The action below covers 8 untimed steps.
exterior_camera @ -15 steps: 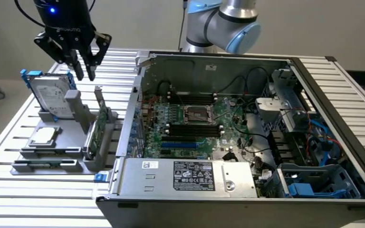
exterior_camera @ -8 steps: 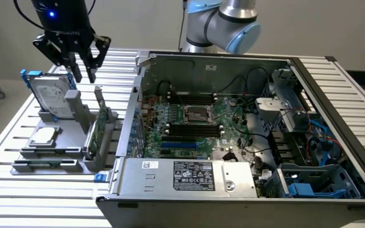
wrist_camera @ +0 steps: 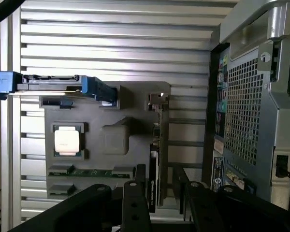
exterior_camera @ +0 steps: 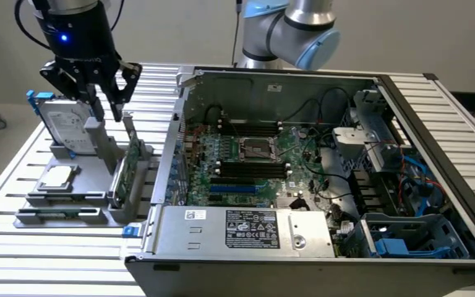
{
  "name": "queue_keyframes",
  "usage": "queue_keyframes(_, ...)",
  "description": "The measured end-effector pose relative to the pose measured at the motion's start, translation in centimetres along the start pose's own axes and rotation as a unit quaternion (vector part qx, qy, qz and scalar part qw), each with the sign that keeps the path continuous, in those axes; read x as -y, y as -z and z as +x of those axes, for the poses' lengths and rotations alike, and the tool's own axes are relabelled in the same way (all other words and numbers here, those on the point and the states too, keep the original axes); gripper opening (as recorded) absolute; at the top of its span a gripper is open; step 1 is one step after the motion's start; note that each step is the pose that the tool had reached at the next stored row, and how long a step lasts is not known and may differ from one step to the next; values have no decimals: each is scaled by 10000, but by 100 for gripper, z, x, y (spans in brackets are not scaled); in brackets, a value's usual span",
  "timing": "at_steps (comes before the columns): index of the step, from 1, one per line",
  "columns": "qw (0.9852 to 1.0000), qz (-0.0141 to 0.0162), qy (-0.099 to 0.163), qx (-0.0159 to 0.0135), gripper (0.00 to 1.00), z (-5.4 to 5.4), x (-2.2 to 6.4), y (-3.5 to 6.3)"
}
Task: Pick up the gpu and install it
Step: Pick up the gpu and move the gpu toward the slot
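The gpu (exterior_camera: 124, 174) stands on edge in a grey holder (exterior_camera: 72, 198) on the slatted table, at the exterior view's left of the open computer case (exterior_camera: 184, 117). Its green board faces the case, and its silver bracket is at the far end. My gripper (exterior_camera: 109, 110) hangs above the card's middle, open, with nothing between the fingers and a gap down to the card. In the wrist view the gpu (wrist_camera: 158, 154) runs edge-on straight below, between my two black fingers (wrist_camera: 135, 208), and the gripper (wrist_camera: 166, 209) straddles its line.
The holder also carries a silver hard drive in a blue frame (exterior_camera: 62, 124), a square processor chip (exterior_camera: 59, 177) and a memory stick (exterior_camera: 56, 214). Inside the case lies the motherboard (exterior_camera: 246, 167) with blue slots (exterior_camera: 229, 185), next to cables and a power supply (exterior_camera: 246, 229).
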<state>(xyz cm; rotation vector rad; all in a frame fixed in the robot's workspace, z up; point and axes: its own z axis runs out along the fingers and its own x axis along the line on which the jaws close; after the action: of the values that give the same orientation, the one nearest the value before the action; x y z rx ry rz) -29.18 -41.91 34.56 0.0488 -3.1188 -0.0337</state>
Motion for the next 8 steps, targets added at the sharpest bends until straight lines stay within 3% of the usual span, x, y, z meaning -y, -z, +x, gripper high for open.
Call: queue_keyframes(8,10000,0,0,0,36,25,180,-142)
